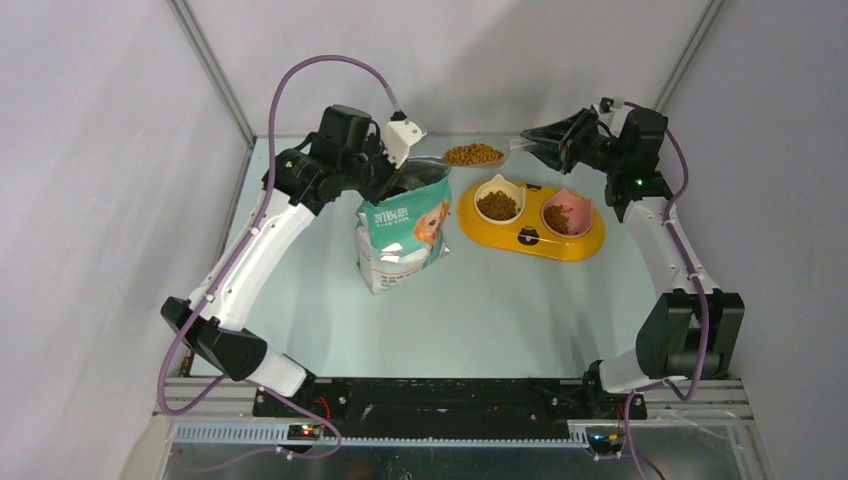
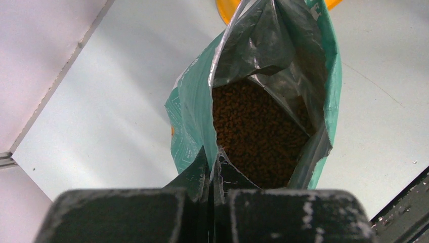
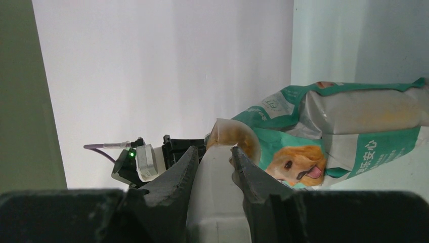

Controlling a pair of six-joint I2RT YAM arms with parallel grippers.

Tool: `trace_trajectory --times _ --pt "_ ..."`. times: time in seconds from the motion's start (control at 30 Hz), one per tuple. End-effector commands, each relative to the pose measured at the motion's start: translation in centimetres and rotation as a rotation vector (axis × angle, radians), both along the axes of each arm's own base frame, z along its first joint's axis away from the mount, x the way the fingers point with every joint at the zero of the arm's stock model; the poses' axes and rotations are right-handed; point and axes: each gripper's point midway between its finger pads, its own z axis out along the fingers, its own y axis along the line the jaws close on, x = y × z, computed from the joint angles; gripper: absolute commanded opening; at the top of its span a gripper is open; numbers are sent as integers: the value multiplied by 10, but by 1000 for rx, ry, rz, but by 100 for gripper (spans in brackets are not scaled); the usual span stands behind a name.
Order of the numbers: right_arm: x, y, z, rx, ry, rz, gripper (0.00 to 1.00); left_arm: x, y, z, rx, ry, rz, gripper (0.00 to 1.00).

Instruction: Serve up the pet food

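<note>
The teal-and-white bag (image 1: pixel 403 230) with a golden dog stands upright left of centre, mouth open. My left gripper (image 1: pixel 388 178) is shut on the bag's near rim (image 2: pixel 215 157) and holds it open; brown pet food (image 2: pixel 253 131) fills the bag inside. My right gripper (image 1: pixel 545 143) is shut on the handle (image 3: pixel 215 187) of the clear scoop. The scoop (image 1: pixel 474 154) hangs level above the table behind the bag and the feeder, heaped with kibble. The yellow double-bowl feeder (image 1: pixel 520 238) holds kibble in its white bowl (image 1: pixel 497 205) and some in its pink bowl (image 1: pixel 558 219).
White walls close in the table at the back and both sides. The black rail (image 1: pixel 450 395) with the arm bases runs along the near edge. The bag (image 3: pixel 349 131) lies in the right wrist view, with the left arm's wrist (image 3: pixel 144 162) behind the scoop.
</note>
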Motion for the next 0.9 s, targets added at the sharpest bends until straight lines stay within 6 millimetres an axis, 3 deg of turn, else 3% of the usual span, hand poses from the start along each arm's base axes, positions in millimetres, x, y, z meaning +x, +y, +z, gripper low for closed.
trace_trajectory --times 0.0,0.47,0.87 --pt "-10 -18 28 19 -89 -31 0 7 6 -2 45 -20 19 0" --pt "15 -76 1 53 -58 -175 0 4 6 -6 43 -5 20 0" --pt "39 -108 -63 -5 -7 -265 0 -1 7 -9 40 3 12 0"
